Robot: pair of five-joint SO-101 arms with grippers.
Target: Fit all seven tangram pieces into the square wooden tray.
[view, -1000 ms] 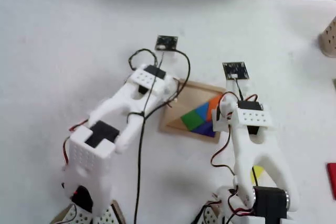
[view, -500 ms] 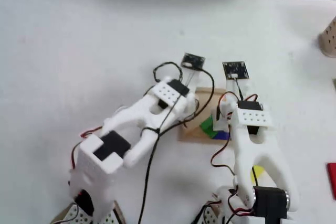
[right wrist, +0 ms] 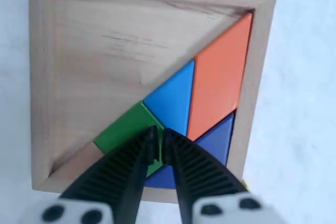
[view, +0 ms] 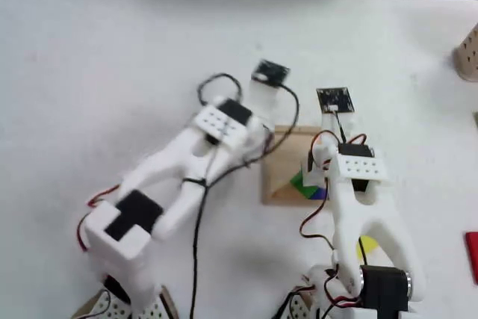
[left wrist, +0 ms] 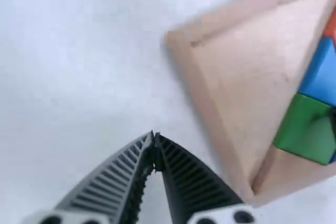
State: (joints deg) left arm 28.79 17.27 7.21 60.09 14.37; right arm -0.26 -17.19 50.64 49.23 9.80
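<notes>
Table point(view: 112, 50) carries both arms and the work. The left arm point(view: 187, 162) lies diagonally towards the tray, and the right arm point(view: 358, 207) stands straight over its right side.

Tray point(right wrist: 39, 77) is roughly half filled. The orange piece point(right wrist: 220, 77), light blue piece point(right wrist: 173, 98), green piece point(right wrist: 123, 127), dark blue piece point(right wrist: 212, 140) and a plain wood piece are seated flat on one side of the diagonal. The other side is bare wood, a large triangular gap.

Yellow piece point(view: 367, 246) lies on the table close to the right arm's base, partly hidden by the arm. A red shape point(view: 472, 256) at the far right edge is likely another piece.

Left gripper point(left wrist: 154, 140) is closed and empty, over bare table just beside the tray's outer rim. Right gripper point(right wrist: 159, 137) is closed on nothing, above the join of the green and blue pieces. I cannot tell whether it touches them.

I judge five pieces placed and two to fetch. To do this well I lift the right gripper straight up, so the seated pieces are not dragged. I keep the left gripper off the rim, since a nudge would turn the tray. I open the jaws fully before descending on a loose piece, and I grip it across its flat edges.
</notes>
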